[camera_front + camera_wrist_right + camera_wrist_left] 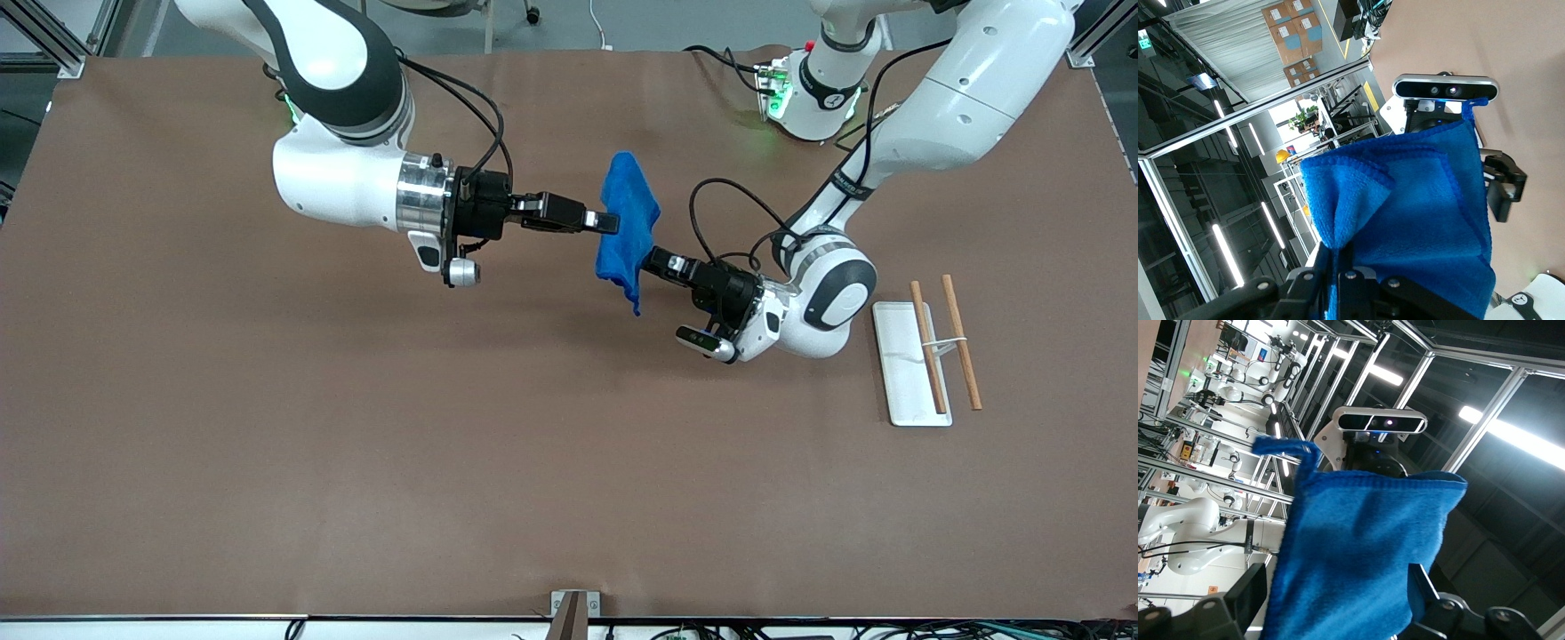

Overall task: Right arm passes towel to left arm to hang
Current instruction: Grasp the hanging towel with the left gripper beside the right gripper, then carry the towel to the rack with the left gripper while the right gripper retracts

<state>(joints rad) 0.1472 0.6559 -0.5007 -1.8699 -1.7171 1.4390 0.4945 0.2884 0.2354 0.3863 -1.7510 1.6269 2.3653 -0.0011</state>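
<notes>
**Handover in mid-air: towel between both grippers, hanging not yet begun**

The right gripper, on the black-jointed right arm, pinches one edge of the small bright blue microfibre towel, held up over the brown table. The left gripper, on the nearly all-white left arm, has its fingers spread either side of the cloth's hanging part, not visibly clamping. Remaining: left grasp, right release, hanging.
</notes>
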